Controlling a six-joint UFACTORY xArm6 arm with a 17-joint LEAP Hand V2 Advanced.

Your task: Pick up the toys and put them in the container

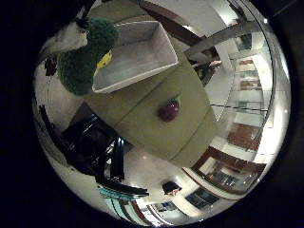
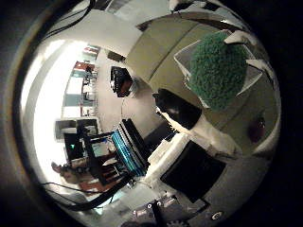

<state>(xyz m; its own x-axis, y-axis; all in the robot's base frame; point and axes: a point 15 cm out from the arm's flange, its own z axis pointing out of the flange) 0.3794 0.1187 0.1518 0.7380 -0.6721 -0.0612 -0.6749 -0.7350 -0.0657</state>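
- green knitted toy (image 2: 218,71) held up off the table, pinched between white fingertips (image 2: 235,39) on its far side and the thumb (image 2: 182,113) on the near side; it fills much of the thumb side view, so close to the palm
- hand (image 2: 199,142) clamped on that toy, fingers curled round it
- yellow patch shows on the toy's side in the little finger side view, facing the container
- container (image 1: 137,54), white, rectangular, open top, sits on the olive table (image 1: 156,133) just past the fingertips; toy hangs over its near rim, not inside yet
- container inside looks bare
- dark red round toy (image 1: 168,110) with small green stem lies on the table, beside the container, well apart from the fingers, untouched
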